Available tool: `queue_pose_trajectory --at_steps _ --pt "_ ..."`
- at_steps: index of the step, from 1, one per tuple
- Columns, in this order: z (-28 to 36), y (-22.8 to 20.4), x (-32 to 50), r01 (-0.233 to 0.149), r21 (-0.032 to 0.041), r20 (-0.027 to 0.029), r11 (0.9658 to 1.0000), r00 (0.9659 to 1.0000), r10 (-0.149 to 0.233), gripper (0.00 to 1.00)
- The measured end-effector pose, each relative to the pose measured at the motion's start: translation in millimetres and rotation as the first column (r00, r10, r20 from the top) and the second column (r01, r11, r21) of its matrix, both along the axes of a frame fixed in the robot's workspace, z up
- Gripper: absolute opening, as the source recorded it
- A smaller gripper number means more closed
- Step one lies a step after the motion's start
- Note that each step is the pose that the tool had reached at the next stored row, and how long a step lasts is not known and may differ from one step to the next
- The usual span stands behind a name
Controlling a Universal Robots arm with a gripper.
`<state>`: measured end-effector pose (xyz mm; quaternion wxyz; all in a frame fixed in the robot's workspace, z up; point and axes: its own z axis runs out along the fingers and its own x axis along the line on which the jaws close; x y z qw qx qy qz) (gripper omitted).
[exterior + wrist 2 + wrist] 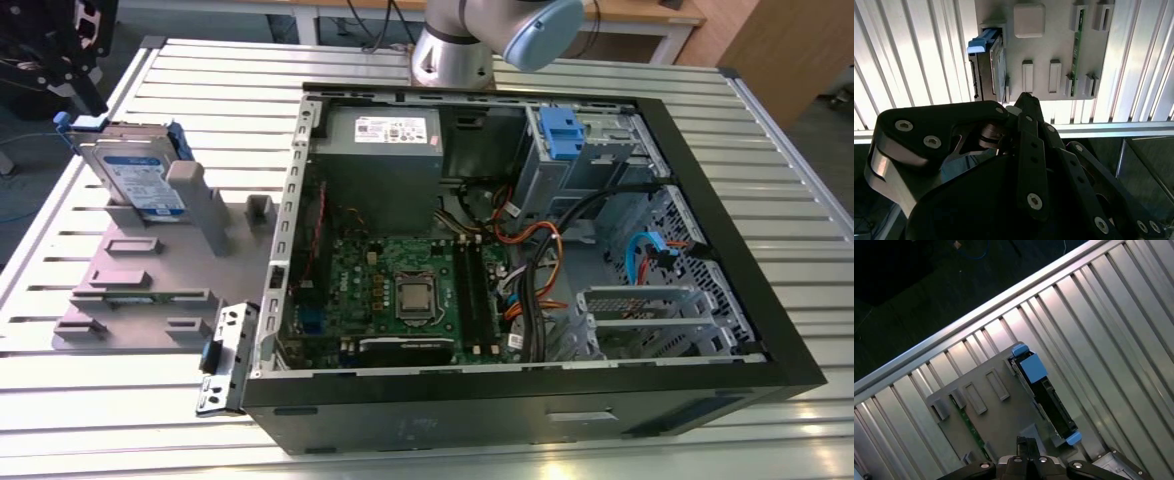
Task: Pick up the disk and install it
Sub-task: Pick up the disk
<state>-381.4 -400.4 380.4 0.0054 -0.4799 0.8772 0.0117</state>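
Disk (134, 172) first: it stands on its thin edge in a slot of the grey holder (147, 290). The holder sits on the table (174, 70), near the far corner at the exterior view's left. The disk is well apart from the open computer case (787, 350). It has not been picked up.

The claw (1025, 442) hangs over the grey holder and looks down on it. Its two fingers look pressed together, with nothing between them.

In the first wrist view the disk lies off to one side of the claw's tip, not under it. The disk's long side runs past the tip like a road going by. So the tip is just beside one end of the disk, the end away from the big blue tab (1030, 367). I think the claw is not lined up over the disk's top edge.
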Motion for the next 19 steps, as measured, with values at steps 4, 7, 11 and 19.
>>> queue_pose_trajectory --at_steps 4,7,11,19 --pt "0.0 0.0 0.0 -0.006 0.0000 0.0000 1.0000 1.0000 0.006 0.11" --pt "0.0 0.0 0.0 -0.010 0.0000 -0.0001 0.9999 0.9999 0.010 0.11" --pt "0.0 0.0 0.0 -0.016 0.0000 0.0000 0.9999 0.9999 0.016 0.11" --pt "0.0 0.0 0.0 -0.028 0.0000 0.0000 0.9996 0.9996 0.028 0.11"
